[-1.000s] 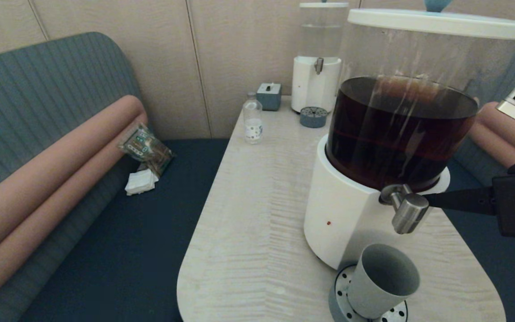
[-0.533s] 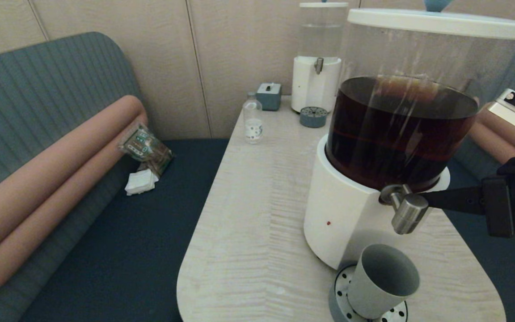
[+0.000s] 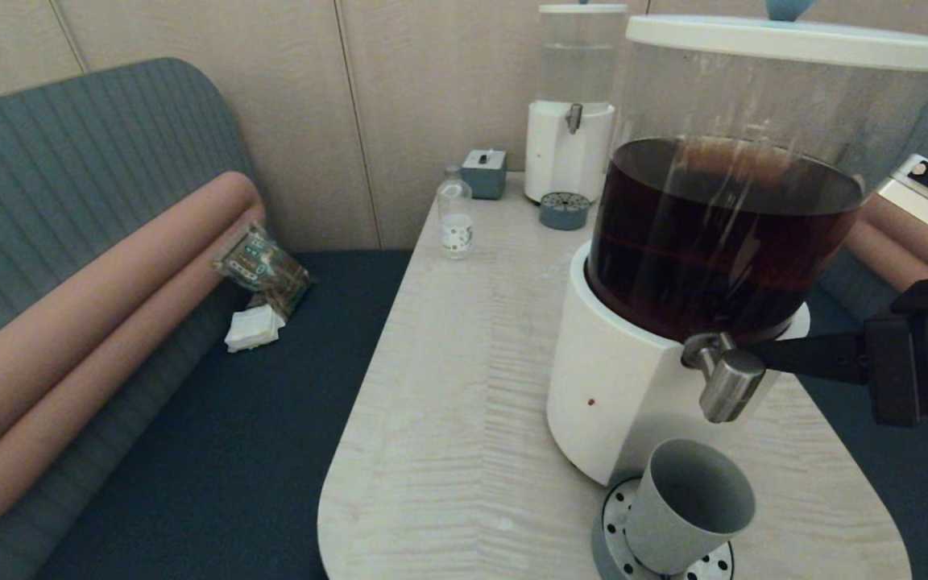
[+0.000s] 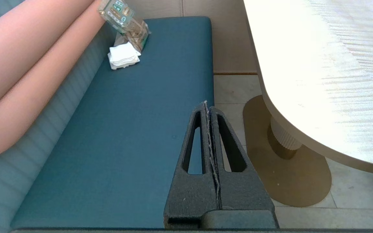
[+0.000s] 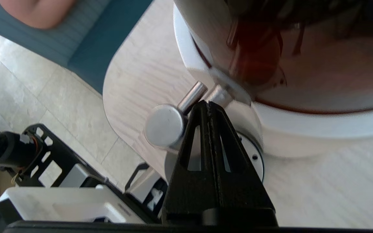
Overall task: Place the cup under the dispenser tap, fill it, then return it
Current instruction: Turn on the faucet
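— What had changed in that last second?

— The right gripper (image 3: 750, 355) had pushed in toward the dispenser, and the dispenser tap (image 3: 728, 387) had swung a little with it, its spout tipping slightly back toward the white base (image 3: 617, 395). Nothing else had shifted.

— And the fingers?

— Clenched flat together, holding nothing, their joined tip pressed against the tap's neck from the robot's right side. From the wrist you saw the same: the 2 fingers (image 5: 209, 129) closed into 1 wedge, touching the steel just behind the round cap (image 5: 164, 126).

— Where was the cup?

— The cup (image 3: 688, 506) stood upright on the perforated drip disc (image 3: 617, 524) at the near end of the table (image 3: 464, 387), directly below the spout, mouth open upward. I saw no stream falling and couldn't tell whether any liquid was in it.

— So what did the next move hang on?

— I'd say the cup lay straight down from the fingers, its long axis vertical, and the right arm was far nearer.

— The left?

— The left gripper (image 4: 209, 136) hung over the blue bench (image 4: 108, 129) beside the table, closed, idle.
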Robot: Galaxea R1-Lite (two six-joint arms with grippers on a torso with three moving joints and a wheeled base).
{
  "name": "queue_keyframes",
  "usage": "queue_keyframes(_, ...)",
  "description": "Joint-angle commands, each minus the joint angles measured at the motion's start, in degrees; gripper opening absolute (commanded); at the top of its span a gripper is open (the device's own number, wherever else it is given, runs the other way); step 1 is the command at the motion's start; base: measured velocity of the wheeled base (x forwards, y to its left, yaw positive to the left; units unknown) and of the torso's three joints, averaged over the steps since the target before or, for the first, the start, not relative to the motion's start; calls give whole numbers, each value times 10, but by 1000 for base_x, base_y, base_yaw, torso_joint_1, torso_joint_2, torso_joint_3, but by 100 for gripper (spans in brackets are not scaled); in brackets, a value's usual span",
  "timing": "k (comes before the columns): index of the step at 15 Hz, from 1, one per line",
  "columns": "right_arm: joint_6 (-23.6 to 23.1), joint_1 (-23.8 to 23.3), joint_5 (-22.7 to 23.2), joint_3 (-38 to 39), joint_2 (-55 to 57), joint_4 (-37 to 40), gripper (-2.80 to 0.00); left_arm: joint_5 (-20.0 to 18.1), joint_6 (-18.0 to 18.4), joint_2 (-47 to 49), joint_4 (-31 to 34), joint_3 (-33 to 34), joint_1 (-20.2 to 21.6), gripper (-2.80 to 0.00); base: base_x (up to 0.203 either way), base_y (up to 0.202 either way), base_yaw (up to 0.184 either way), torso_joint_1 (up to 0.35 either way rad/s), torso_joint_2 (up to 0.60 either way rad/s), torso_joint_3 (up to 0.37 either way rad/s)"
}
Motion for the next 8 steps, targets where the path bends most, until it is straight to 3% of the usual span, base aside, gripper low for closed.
queue_keyframes(1, 0, 2, 2, 3, 0, -9, -280, 0, 0, 0, 0, 0, 0, -280, 0, 0, 0, 0, 0, 0)
queue_keyframes(8, -1, 3, 6, 12, 8, -39, -280, 0, 0, 1, 0, -1, 0, -280, 0, 0, 0, 0, 0, 0)
